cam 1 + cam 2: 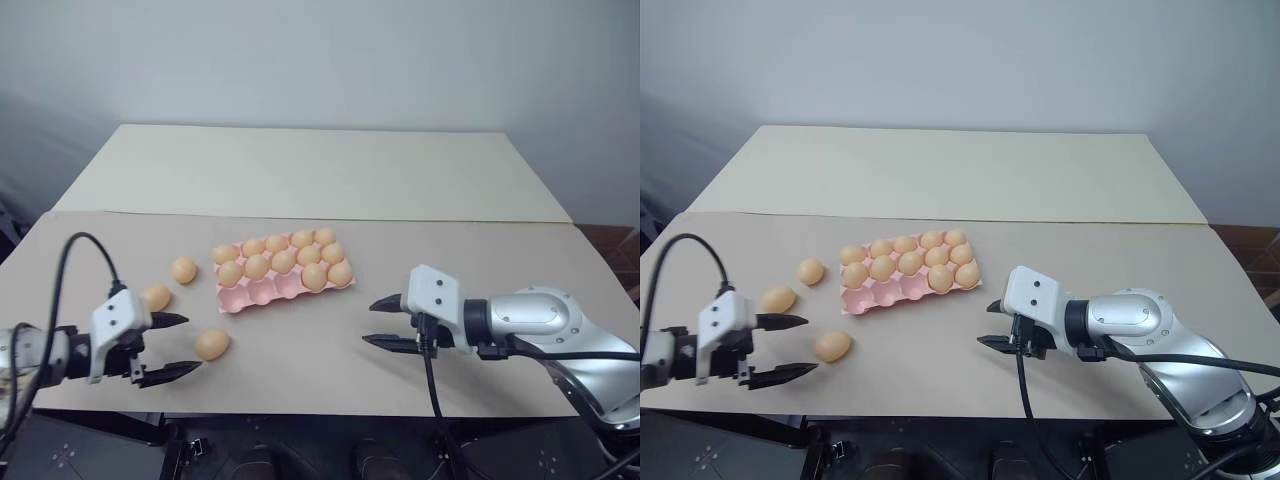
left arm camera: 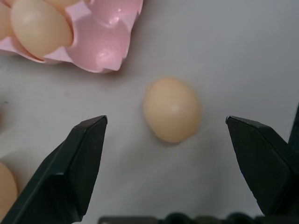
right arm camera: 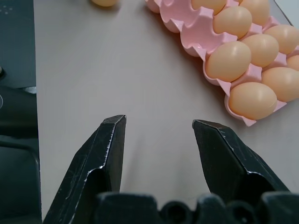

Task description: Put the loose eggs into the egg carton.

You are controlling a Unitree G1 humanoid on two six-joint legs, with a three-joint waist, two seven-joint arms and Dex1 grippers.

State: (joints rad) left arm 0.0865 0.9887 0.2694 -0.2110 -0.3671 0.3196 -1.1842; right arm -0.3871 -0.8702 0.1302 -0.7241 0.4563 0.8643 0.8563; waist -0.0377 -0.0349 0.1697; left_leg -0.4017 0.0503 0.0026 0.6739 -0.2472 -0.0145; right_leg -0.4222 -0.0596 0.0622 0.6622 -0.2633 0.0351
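Starting at the left edge of the head views, the left arm is cut off by the frame, with a black cable (image 1: 75, 250) looping up from it. In the left wrist view two more eggs are clipped at the frame edge.

A beige table (image 1: 300, 370) carries the work, butted against a paler table (image 1: 320, 170) behind it, with a plain grey-white wall (image 1: 320, 60) beyond. Dark floor shows under the near edge.

The left gripper (image 1: 178, 346) hangs low over the near-left part of the table, its black fingers spread wide and holding nothing. Three loose eggs lie on the bare table by it: one egg (image 1: 155, 297) just behind the gripper, a farther egg (image 1: 184, 269) between that one and the carton, and a nearest egg (image 1: 211, 344) just past the fingertips. In the left wrist view this nearest egg (image 2: 172, 109) sits on the table between the two fingertips and apart from both.

Right of them, near the table's middle, lies the pink egg carton (image 1: 262, 293), turned slightly askew. Its two far rows look full, ten eggs (image 1: 283, 260) in all. In the near row, the two rightmost cups hold eggs and the three cups to their left are empty.

Farther right, the right gripper (image 1: 383, 322) hovers above bare table, pointing toward the carton and well apart from it. Its fingers are partly parted with nothing between them; the right wrist view shows only tabletop in the gap.
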